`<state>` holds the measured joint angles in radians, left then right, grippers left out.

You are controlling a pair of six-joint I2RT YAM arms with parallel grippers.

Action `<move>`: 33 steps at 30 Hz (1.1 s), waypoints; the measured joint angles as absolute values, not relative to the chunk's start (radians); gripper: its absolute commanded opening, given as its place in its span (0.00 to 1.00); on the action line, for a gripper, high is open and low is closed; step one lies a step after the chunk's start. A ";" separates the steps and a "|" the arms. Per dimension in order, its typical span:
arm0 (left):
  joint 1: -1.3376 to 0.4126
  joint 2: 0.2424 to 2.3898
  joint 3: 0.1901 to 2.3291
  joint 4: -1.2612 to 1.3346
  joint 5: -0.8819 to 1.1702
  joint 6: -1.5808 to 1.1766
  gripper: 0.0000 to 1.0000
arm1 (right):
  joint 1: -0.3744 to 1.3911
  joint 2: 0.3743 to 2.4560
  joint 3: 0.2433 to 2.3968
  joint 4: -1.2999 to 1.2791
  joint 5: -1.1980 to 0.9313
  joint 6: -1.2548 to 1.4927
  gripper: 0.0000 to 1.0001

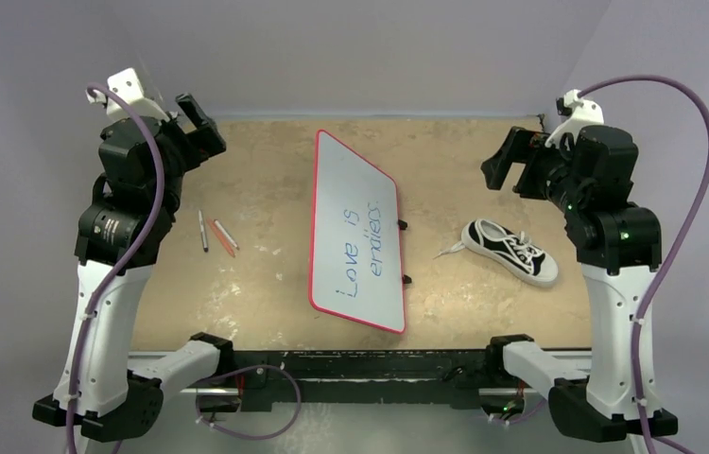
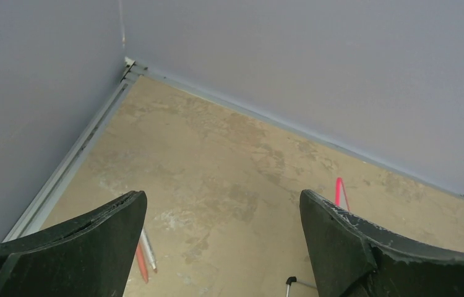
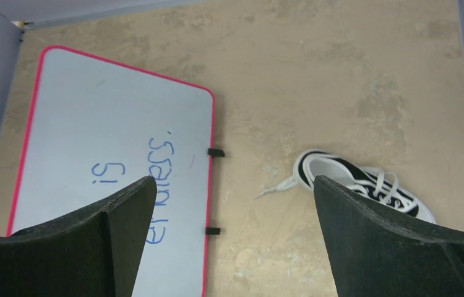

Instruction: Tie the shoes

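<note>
A small black canvas shoe (image 1: 511, 250) with white stripes, white sole and white laces stands on its sole at the right of the table, one lace end trailing left. The right wrist view shows this shoe (image 3: 365, 185) partly behind the right finger. My right gripper (image 1: 507, 163) is raised well above and behind the shoe, open and holding nothing; seen from its wrist, the right gripper (image 3: 232, 189) has wide-set jaws. My left gripper (image 1: 201, 123) hangs high at the far left, far from the shoe, and the left gripper (image 2: 222, 204) is open and empty too.
A red-framed whiteboard (image 1: 355, 227) with blue writing lies in the middle, two black clips on its right edge. Pens (image 1: 218, 234) lie at the left, below the left gripper. Grey walls close the table's back and sides.
</note>
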<state>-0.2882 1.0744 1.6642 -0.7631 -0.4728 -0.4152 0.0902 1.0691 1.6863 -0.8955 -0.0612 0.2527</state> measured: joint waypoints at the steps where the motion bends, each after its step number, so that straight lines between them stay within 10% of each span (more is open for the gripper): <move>1: -0.271 1.066 1.651 -0.766 -0.471 -0.428 0.95 | 0.085 1.058 1.663 -0.895 -0.058 0.254 0.99; 17: -0.160 0.991 1.503 -0.796 -0.366 -0.517 0.96 | 0.044 0.926 1.319 -1.031 0.051 0.299 0.99; 33: -0.159 0.983 1.492 -0.842 -0.291 -0.542 0.94 | 0.040 1.130 0.878 -0.856 -0.485 0.352 0.88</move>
<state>-0.1593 0.9833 1.4921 -0.8421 -0.2909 -0.5423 0.0402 1.1301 0.8783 -0.8558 -0.4847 0.3523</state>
